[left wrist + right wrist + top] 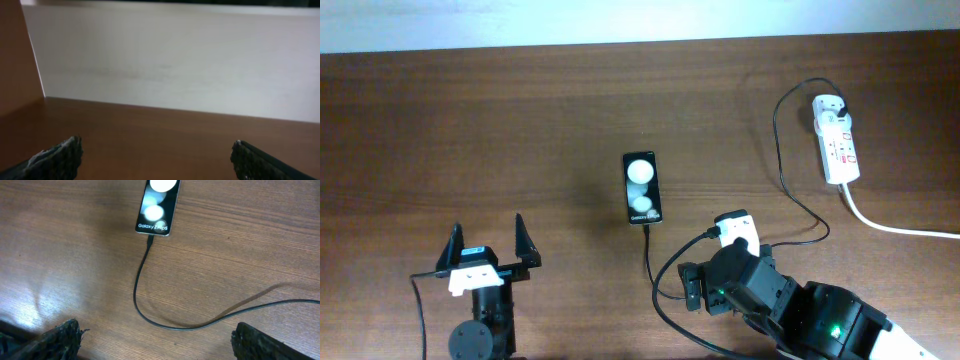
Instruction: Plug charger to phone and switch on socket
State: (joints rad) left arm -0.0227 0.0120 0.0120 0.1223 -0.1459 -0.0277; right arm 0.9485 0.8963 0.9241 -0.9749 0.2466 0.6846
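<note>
The charger (137,287) tip sat in the phone (642,188) at mid-table — plugging looked done; the socket (838,140), far right, seemingly awaited switching; left gripper (487,232) and right gripper (157,336) gaped empty.

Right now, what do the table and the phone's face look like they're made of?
Table: brown wood or wood-look laminate, semi-gloss; grain lines and soft glare show. Phone: smooth black face, probably glass; its round white patches look like part of the picture shown on it.
</note>
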